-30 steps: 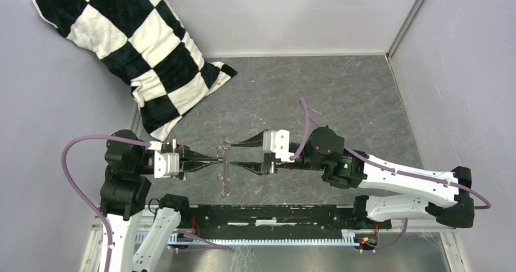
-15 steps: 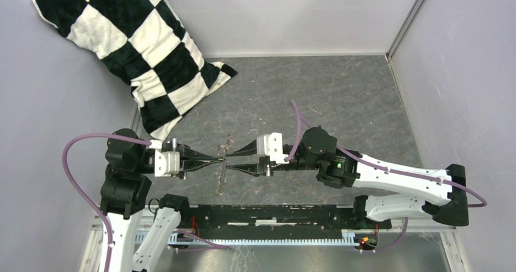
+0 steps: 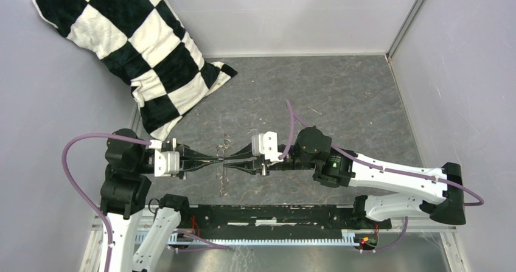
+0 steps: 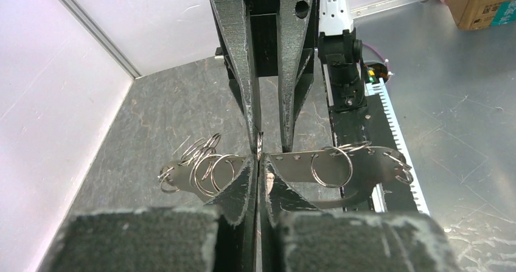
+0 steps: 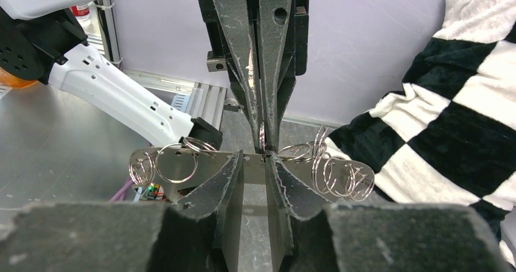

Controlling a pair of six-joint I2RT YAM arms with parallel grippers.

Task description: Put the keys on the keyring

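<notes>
The left gripper (image 4: 258,162) and the right gripper (image 4: 272,143) meet tip to tip over the near middle of the dark grey marbled desk (image 3: 341,95), each reaching in level from its own side. Between them is the keyring (image 4: 298,165), a flat silvery metal strip with a row of small punched holes and wire rings hung on it. It is held clear of the desk, crosswise to the arms, with one flat face turned to each gripper.

The left jaws are pressed tight together at the strip's middle and carry it. There a thin wire ring (image 4: 260,145), seen edge-on, stands through the strip (whether the jaws pinch this ring or the strip itself I cannot tell). The right jaws stand a narrow gap apart just across from the left ones, with the edge-on ring close against one finger; I cannot tell whether they touch metal.

A bunch of thin split rings (image 4: 204,162) hangs on the strip's far half. A single larger split ring (image 4: 331,165) and a few small end rings (image 4: 401,173) hang on its near half. A black-and-white chequered plush cushion (image 3: 131,53) leans in the far left corner, well apart from the grippers.
</notes>
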